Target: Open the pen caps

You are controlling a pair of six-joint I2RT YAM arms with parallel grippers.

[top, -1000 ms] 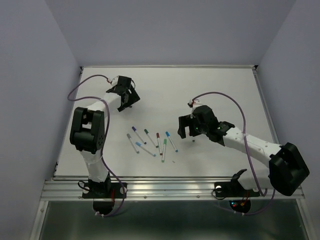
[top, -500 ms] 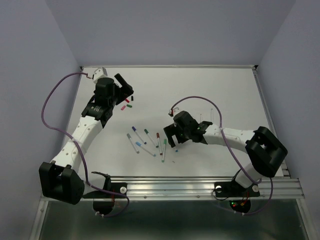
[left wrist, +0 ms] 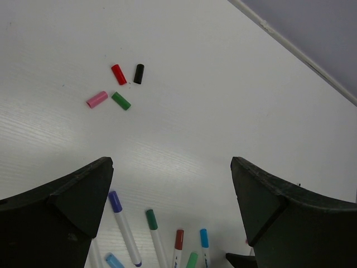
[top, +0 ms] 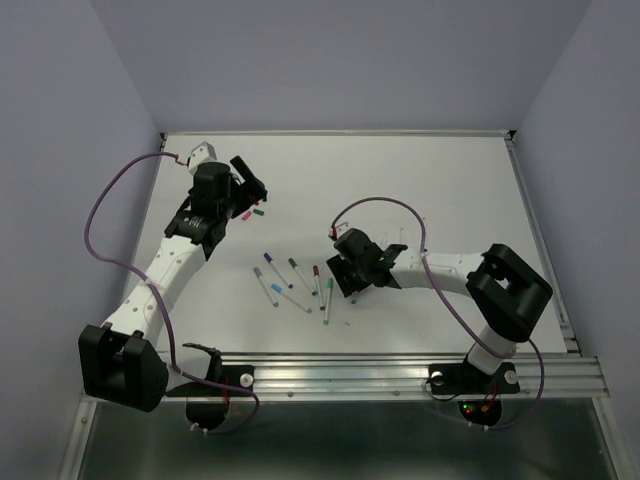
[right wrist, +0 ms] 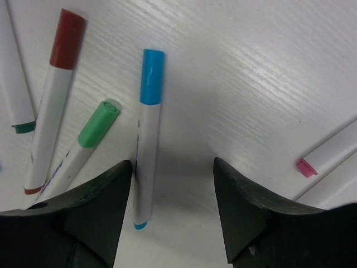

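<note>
On the white table (left wrist: 234,84) lie four loose caps: a red cap (left wrist: 118,74), a black cap (left wrist: 139,73), a pink cap (left wrist: 96,99) and a green cap (left wrist: 120,101). The pens are white-barrelled: the blue-capped pen (right wrist: 146,139), the dark-red-capped pen (right wrist: 50,106), the light-green-capped pen (right wrist: 83,146) and the pink-tipped pen (right wrist: 332,152). A purple cable (top: 90,222) runs beside the white-and-black left arm (top: 165,270).

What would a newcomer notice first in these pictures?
A fan of thin white-barrelled marker pens with coloured caps lies mid-table, the right end effector poised over the blue-capped pen. Further back on the left, four short loose plastic caps, red, black, pink, green, cluster beneath the open left end effector.
</note>
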